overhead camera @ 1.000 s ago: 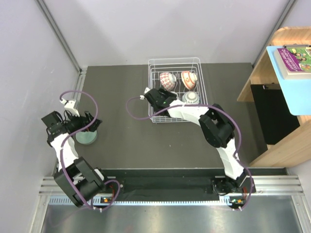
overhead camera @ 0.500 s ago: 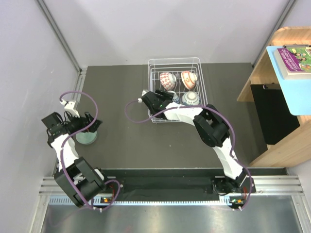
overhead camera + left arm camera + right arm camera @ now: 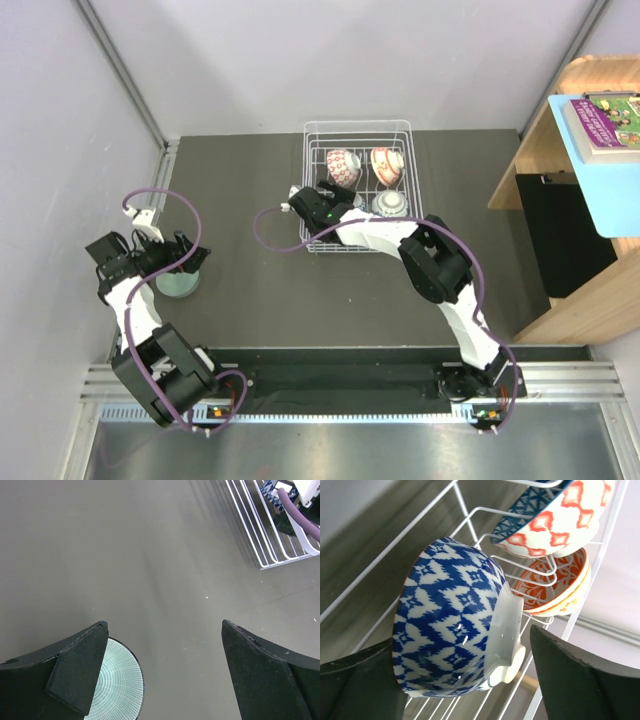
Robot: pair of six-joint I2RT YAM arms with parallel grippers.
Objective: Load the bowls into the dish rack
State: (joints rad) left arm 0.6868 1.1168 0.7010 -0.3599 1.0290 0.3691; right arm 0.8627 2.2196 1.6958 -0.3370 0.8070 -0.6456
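Observation:
The white wire dish rack (image 3: pixel 358 128) stands at the back middle and holds two orange-red bowls (image 3: pixel 343 165) (image 3: pixel 387 163) and a whitish bowl (image 3: pixel 392 203). My right gripper (image 3: pixel 335 208) is at the rack's left side. In the right wrist view a blue-and-white bowl (image 3: pixel 450 625) rests on its side on the rack wires (image 3: pixel 420 522), between my open right gripper's (image 3: pixel 465 645) fingers, with a gap at its foot. The pale green bowl (image 3: pixel 180 284) sits on the table at the left. My open, empty left gripper (image 3: pixel 190 258) hovers over it, and the bowl shows in the left wrist view (image 3: pixel 117 690).
The dark table (image 3: pixel 260 290) runs from the rack to the near rail. A wooden shelf unit (image 3: pixel 590 200) with a blue-topped surface stands at the right. Grey walls close the left and back. The rack's corner (image 3: pixel 260 535) shows far off in the left wrist view.
My right gripper has drawn back a little to the left, away from the rack's middle. The left arm and the green bowl have not moved.

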